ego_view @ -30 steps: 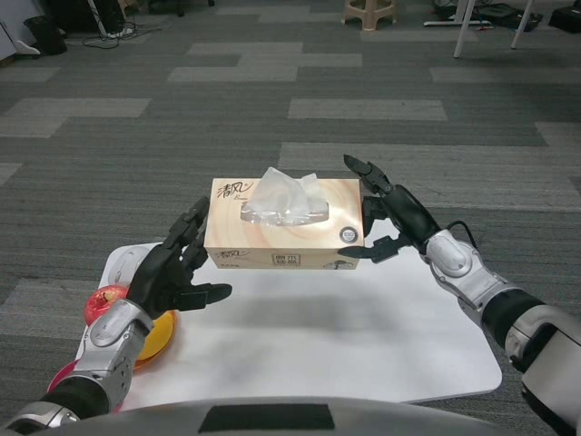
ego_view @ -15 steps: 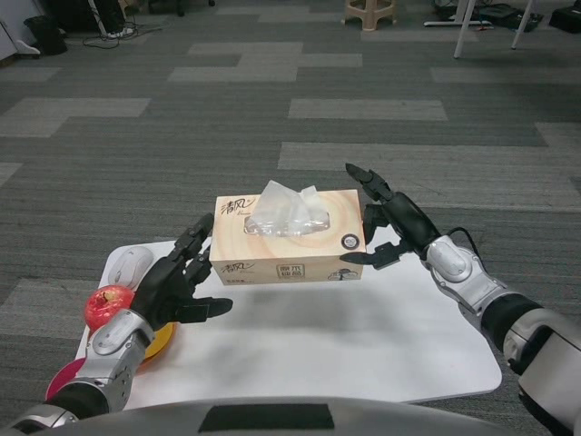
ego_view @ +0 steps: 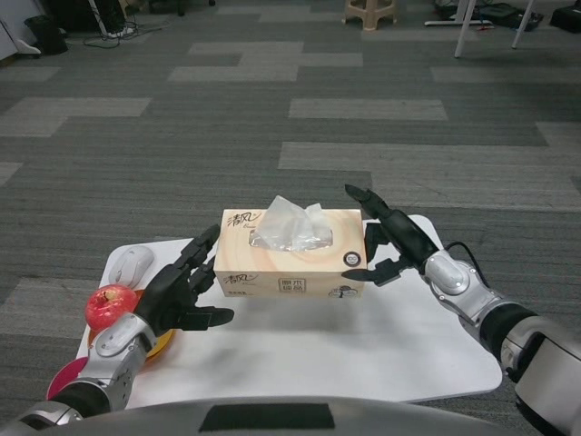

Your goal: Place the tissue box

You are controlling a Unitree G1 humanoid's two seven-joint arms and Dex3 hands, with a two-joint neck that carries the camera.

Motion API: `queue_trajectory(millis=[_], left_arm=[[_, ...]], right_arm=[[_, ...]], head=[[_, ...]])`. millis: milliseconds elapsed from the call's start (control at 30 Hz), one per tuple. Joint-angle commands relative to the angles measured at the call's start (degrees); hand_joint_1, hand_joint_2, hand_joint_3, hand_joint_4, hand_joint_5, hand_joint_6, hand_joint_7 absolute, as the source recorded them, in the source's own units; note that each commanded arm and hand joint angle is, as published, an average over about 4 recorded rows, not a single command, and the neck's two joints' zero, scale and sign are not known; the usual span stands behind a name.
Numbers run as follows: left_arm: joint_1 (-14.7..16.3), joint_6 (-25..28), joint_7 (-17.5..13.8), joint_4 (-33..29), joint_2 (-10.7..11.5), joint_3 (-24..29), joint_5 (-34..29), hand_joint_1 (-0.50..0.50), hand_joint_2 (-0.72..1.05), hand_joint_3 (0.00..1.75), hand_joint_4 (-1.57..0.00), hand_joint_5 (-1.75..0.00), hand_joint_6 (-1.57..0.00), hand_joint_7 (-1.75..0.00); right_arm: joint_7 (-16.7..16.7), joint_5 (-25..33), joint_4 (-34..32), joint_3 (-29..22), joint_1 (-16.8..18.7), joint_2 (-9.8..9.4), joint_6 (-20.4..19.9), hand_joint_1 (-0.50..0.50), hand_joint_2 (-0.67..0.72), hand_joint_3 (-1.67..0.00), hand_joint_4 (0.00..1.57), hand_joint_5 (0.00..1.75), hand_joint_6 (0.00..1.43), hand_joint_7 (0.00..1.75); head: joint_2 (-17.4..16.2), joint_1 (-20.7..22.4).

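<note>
Two hands flank the one container that matters to you, so start with the surface beneath. Your white tabletop [ego_view: 300, 350] fills the lower half of the head view, with grey patterned carpet [ego_view: 272, 118] beyond its far edge.

Next in size, the tissue box [ego_view: 290, 252] is held between your hands above the tabletop's middle, toward the far side, its long printed face turned to you. It is cream and peach with dark lettering, and a crumpled white tissue [ego_view: 292, 225] pokes up through the clear slot in its top. Its base is clear of the tabletop.

Your left hand [ego_view: 182, 291] is at the box's left end, fingers spread and pointing up along it, the fingertips touching or just beside that end. Your right hand [ego_view: 392, 245] is at the right end, fingers apart, upper fingers level with the box's top corner and the thumb by its lower right corner. Between them the two hands hold the box up.

Smaller things sit at the tabletop's left edge: a white computer mouse [ego_view: 132, 263], a red apple [ego_view: 111, 304] on an orange plate [ego_view: 162, 343], and a pink dish [ego_view: 64, 377] at the near corner.
</note>
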Motion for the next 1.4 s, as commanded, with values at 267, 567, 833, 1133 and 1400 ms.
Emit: queue_trajectory(millis=[267,567,833,1133,1400], left_arm=[[-1.94,0.50,-2.35,1.72,-0.93,-1.17,1.58,0.50,0.98,0.09,-0.26,0.00,0.00,0.00],[-2.31,0.57,-2.35,3.54,-0.93,-1.50,1.33,0.50,0.96,0.09,-0.30,0.00,0.00,0.00],[-2.84,1.03,-2.35,5.39,-0.93,-2.25,1.18,0.50,0.96,0.09,-0.30,0.00,0.00,0.00],[-3.72,1.71,-2.35,7.59,-1.02,-3.21,0.94,0.50,1.05,0.09,-0.30,0.00,0.00,0.00],[-4.27,2.19,-2.35,10.80,-1.08,-3.96,0.28,0.50,1.05,0.09,-0.34,0.00,0.00,0.00]], right_arm=[[0.36,0.12,2.13,1.81,-0.31,1.92,-1.44,-0.21,-0.48,-0.73,0.43,1.55,0.00,0.14],[0.36,0.12,4.15,2.23,0.04,2.27,-1.44,-0.21,-0.48,-0.75,0.43,1.55,0.00,0.14],[0.36,0.15,6.57,3.37,0.04,2.60,-1.42,-0.21,-0.51,-0.71,0.43,1.55,0.00,0.14],[0.27,0.21,8.37,3.85,0.04,3.11,-1.22,-0.21,-0.48,-0.71,0.43,1.55,0.00,0.14],[0.18,0.23,9.75,4.32,0.04,3.11,-1.07,-0.21,-0.48,-0.71,0.41,1.55,0.00,0.14]], head=[[-0.14,0.09],[-0.28,0.12],[-0.27,-0.04],[-0.35,-0.18],[-0.33,-0.27]])
